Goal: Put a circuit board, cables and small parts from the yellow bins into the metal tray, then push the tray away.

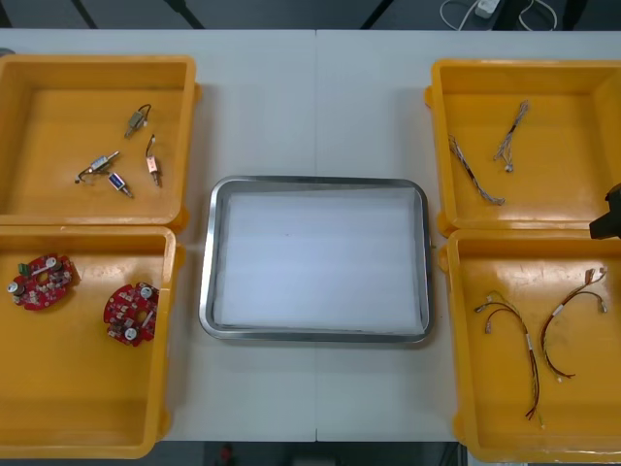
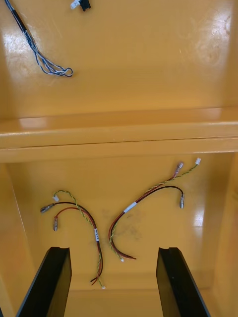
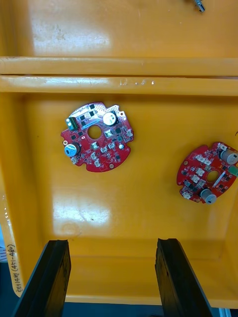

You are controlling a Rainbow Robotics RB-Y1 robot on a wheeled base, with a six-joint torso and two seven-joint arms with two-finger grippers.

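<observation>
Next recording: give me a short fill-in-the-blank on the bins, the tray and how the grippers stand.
1. The left gripper, fingers open, hangs over ___ round red circuit boards.
2. The metal tray is ___ inside.
3. The right gripper, above the red and yellow cables, has its fingers ___.
4. The twisted blue and white cables lie in a yellow bin on the robot's ___ side.
Missing words: two; white; open; right.

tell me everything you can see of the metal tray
The metal tray is rectangular with rounded corners, a shiny raised rim that looks like steel, and a flat white inside. It lies flat on the light table, in the middle between the yellow bins and close to them on both sides. Nothing lies in it.
</observation>
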